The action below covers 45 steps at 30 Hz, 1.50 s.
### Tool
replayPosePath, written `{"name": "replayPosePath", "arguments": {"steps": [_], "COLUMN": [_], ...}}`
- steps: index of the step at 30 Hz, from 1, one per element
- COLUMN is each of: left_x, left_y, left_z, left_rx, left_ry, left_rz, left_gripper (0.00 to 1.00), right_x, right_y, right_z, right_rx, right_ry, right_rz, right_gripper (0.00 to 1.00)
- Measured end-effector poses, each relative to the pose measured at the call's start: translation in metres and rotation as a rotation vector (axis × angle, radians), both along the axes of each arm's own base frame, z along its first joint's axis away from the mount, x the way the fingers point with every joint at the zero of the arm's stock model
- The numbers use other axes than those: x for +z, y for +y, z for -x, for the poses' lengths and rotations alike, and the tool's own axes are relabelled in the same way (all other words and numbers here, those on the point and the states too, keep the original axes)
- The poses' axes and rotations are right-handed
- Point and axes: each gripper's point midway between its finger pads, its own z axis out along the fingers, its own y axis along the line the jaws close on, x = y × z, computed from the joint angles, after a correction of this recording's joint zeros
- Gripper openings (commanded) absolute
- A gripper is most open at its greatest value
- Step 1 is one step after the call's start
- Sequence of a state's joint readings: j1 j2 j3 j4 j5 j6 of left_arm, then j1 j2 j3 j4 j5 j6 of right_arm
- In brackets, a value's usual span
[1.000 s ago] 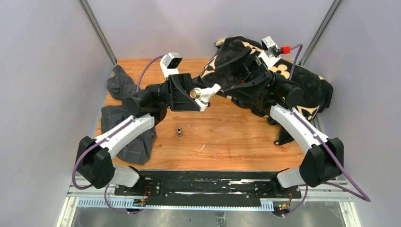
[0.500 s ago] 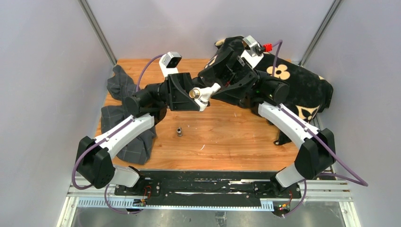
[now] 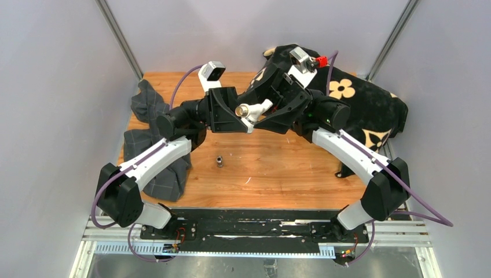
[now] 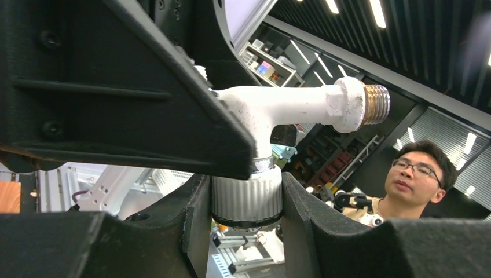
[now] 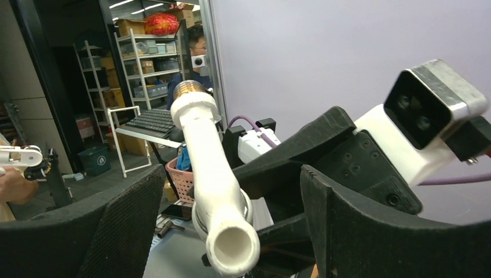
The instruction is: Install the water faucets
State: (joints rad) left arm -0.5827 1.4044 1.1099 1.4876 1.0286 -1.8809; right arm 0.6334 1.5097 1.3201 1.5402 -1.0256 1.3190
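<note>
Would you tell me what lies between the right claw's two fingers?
In the right wrist view, the white tap body, gripped by the left claw, passes between the fingers of the right claw, gaps either side.

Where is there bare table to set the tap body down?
Bare wood lies in the near middle of the table, between the small metal piece and the right arm. The checked cloth covers the left edge, the cushion the back right, and the left gripper and right gripper crowd the tap body at back centre.
</note>
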Motion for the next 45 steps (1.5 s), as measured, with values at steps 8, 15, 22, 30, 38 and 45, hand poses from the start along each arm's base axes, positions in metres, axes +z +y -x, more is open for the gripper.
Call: {"name": "replayPosePath", "arguments": {"steps": [8, 15, 22, 30, 38, 45], "left_x": [-0.001, -0.001, -0.003, -0.005, -0.032, -0.040], "left_y": [-0.002, -0.002, -0.002, 0.004, 0.036, 0.068], "left_z": [-0.002, -0.002, -0.001, -0.019, -0.075, -0.112], "left_rx": [0.000, 0.002, -0.010, 0.045, 0.463, 0.941], "left_ry": [0.004, 0.001, 0.002, 0.002, 0.009, -0.078], "left_rz": [-0.003, -0.002, -0.012, -0.017, -0.191, -0.446], "left_gripper": [0.00, 0.00, 0.47, 0.98, 0.98, 0.98], "right_x": [0.004, 0.005, 0.002, -0.009, -0.082, -0.193], "right_y": [-0.002, -0.003, -0.003, -0.004, -0.052, -0.078], "right_z": [0.007, 0.010, 0.008, -0.007, -0.077, -0.094], "right_rx": [0.010, 0.017, 0.009, -0.007, -0.220, -0.380], "right_ry": [-0.003, -0.004, 0.027, 0.126, 0.470, 0.833], "right_rz": [-0.010, -0.011, -0.019, -0.006, 0.080, 0.290], "right_gripper": [0.56, 0.12, 0.01, 0.00, 0.01, 0.01]}}
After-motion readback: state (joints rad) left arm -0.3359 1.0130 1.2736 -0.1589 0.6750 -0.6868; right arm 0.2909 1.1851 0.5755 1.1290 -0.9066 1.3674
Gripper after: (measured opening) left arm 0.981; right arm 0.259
